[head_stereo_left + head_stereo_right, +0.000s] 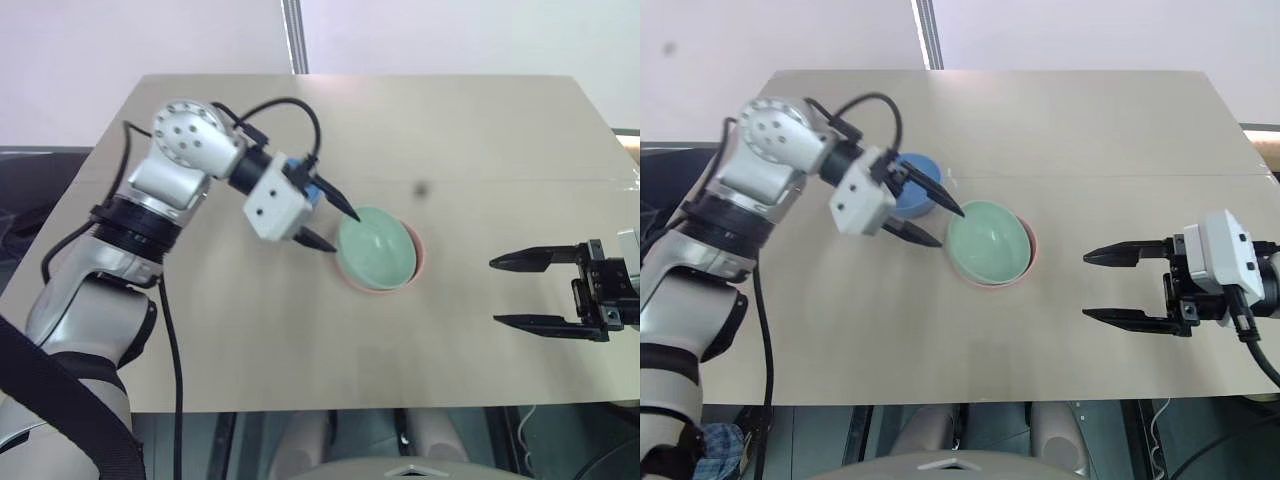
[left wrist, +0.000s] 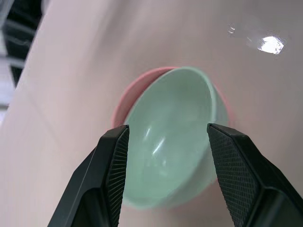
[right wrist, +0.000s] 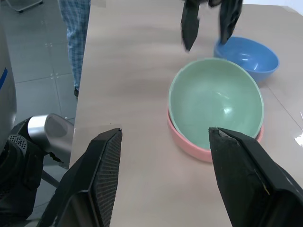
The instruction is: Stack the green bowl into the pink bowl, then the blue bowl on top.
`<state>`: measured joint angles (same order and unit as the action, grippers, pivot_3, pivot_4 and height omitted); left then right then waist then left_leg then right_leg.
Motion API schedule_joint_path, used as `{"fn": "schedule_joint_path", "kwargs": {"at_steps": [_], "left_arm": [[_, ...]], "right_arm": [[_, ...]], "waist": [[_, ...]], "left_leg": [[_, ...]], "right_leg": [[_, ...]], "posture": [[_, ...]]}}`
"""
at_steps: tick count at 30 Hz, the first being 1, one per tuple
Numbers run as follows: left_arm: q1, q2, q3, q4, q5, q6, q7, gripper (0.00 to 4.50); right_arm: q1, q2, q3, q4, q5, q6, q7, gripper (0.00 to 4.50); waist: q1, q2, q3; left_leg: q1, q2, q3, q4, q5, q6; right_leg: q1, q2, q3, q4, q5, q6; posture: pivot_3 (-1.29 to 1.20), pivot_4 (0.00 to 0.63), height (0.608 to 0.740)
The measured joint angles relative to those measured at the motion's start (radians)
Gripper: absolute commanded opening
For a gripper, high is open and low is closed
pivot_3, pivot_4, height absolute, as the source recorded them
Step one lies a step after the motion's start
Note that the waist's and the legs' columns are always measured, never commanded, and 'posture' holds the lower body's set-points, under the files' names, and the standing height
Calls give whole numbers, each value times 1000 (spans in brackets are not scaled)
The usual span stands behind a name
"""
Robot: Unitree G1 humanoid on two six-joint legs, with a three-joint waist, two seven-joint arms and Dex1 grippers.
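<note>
nesting in the pink bowl [image 1: 1025, 268], the green bowl [image 1: 988, 242] sits free beside the spread left end effector [image 1: 936, 224]; right end effector [image 1: 1097, 286] spread.

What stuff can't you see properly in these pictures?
- Pink bowl: mostly hidden in every view by the green bowl sitting in it.
- Blue bowl: partly covered in the eye views by the left gripper.
- Person's checked trousers: cut off by the right wrist view's edge.

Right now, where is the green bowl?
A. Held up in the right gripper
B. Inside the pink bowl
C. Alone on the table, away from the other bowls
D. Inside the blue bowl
B: the green bowl sits nested in the pink bowl, whose rim shows beneath it, while the blue bowl stands apart on the table.
</note>
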<state>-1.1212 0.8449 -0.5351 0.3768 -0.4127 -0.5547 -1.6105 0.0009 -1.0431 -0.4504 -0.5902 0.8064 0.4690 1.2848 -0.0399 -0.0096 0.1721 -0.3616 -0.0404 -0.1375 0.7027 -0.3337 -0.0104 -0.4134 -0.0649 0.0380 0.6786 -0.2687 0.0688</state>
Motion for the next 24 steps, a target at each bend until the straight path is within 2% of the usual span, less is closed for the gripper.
{"fn": "schedule_joint_path", "kwargs": {"at_steps": [3,6,10,15,20,24], "left_arm": [[-4,12,41,110,70,-5,0,2776],[-12,25,57,285,223,-85,3,2776],[-12,33,66,446,348,-153,29,2776],[-23,12,61,624,534,-285,171,2776],[-30,-14,55,706,639,-353,242,2776],[-42,-30,55,740,683,-376,275,2776]], "right_arm": [[2,0,0,1,0,0,1,3240],[-2,0,2,2,0,-1,1,3240],[-14,0,4,12,0,-3,4,3240],[-66,10,5,19,43,2,-10,3240],[-110,31,3,21,56,6,-90,3240],[-106,-8,13,47,-36,48,-184,3240]], "waist": [[1,0,0],[0,0,0],[2,0,0],[2,0,0],[2,-1,0],[2,-1,0]], "left_leg": [[0,0,0,0,0,0],[0,0,0,0,0,0],[-2,-1,-1,0,0,0],[-1,-1,-2,0,0,0],[-2,-2,-3,0,0,0],[-3,-4,-4,0,0,0]], "right_leg": [[0,0,0,0,0,0],[0,0,-1,0,0,0],[0,0,-2,-1,0,0],[0,-1,-2,0,0,0],[0,-1,-3,-1,0,0],[0,-4,-4,0,0,0]], "posture": [[0,150,740],[0,150,740],[0,150,740],[0,150,740],[0,150,740],[0,150,740]]}}
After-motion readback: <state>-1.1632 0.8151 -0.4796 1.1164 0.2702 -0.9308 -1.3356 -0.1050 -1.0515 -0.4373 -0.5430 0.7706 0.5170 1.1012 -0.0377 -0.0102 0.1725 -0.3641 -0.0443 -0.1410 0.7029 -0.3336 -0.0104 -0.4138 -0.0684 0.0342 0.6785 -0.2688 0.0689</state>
